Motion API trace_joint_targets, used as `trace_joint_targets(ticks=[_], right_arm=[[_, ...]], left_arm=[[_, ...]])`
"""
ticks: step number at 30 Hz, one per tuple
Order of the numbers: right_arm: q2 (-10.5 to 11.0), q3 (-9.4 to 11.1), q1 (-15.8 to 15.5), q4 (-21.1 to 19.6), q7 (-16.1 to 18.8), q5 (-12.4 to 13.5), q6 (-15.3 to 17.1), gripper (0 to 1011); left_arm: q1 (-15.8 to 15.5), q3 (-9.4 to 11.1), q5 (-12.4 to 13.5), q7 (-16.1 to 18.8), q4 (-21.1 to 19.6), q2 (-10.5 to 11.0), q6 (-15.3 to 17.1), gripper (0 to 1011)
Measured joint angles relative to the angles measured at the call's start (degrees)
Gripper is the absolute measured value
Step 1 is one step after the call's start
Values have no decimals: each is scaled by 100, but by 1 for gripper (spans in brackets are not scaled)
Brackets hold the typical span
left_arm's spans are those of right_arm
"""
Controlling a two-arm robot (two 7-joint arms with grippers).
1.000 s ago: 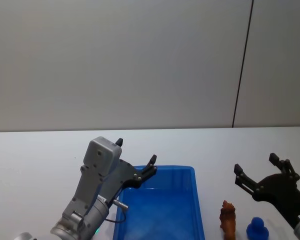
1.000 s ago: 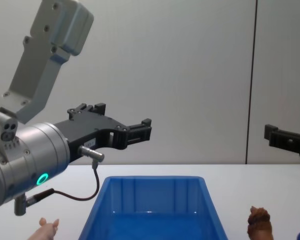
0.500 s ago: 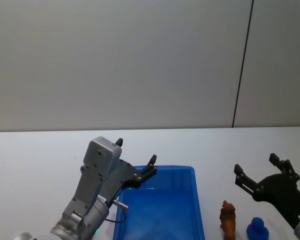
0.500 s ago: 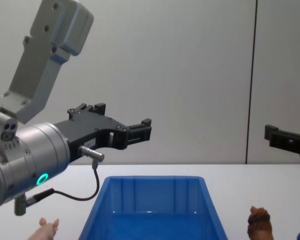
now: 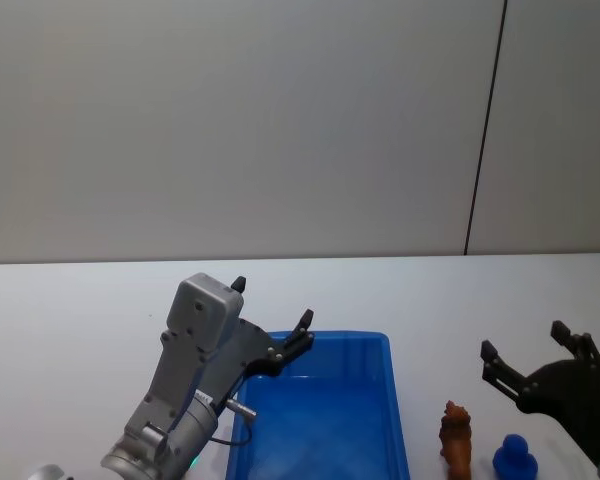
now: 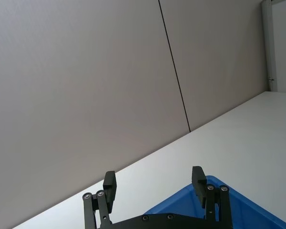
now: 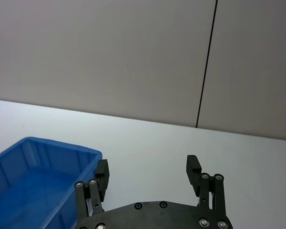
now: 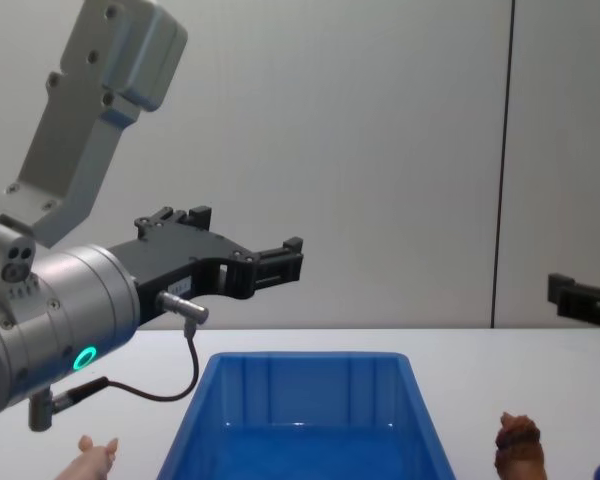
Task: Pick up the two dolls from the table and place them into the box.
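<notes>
The blue box sits on the white table at the near centre. My left gripper hangs open and empty above the box's far left corner; in the left wrist view its fingers frame the box rim. Right of the box stand a shaggy brown doll and a rounded blue doll. My right gripper hovers open above and just behind them, holding nothing. A pale pink doll lies left of the box. The brown doll also stands at the chest view's lower right.
A plain grey wall with a dark vertical seam rises behind the table. Bare white tabletop stretches on the far side of the box and off to both sides. In the right wrist view, the box lies to one side of the open right gripper.
My right gripper has shifted a little to the right and lower in the head view. The left arm, the box and the dolls have stayed put.
</notes>
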State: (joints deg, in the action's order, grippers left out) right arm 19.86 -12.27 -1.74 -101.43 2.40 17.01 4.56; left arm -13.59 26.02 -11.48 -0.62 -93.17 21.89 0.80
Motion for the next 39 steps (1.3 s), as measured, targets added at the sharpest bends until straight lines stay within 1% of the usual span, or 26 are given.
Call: trace_joint_targets(ticks=[3,7,11,14,19,26,36,38,39], right_arm=[[6,14,-17,16,-67,-3,146,1001],[5,17,-26,56,-105,-22,256,1001],[-13,14,-29,171,-166,-95,443,1001],[-24,8,-27,223,-179,-118,481,1001],[-72,-20,-7,423,-210,-209,611,1001],[-143,-59,30,657,-201,-295,673,1001],[-237,-118,69,957,-115,-385,676,1001],[-255,-129,74,1017,-96,-400,668,950],[-260,-133,76,1035,-90,-401,666,942]], left_arm=[[0,0,0,0,0,0,0,1001],[0,0,0,0,0,0,0,1001],[0,0,0,0,0,0,0,1001],[0,0,0,0,0,0,0,1001],[0,0,0,0,0,0,0,1001],[0,0,0,0,0,0,0,1001],[0,0,0,0,0,0,0,1001],[0,0,0,0,0,0,0,1001],[0,0,0,0,0,0,0,1001]])
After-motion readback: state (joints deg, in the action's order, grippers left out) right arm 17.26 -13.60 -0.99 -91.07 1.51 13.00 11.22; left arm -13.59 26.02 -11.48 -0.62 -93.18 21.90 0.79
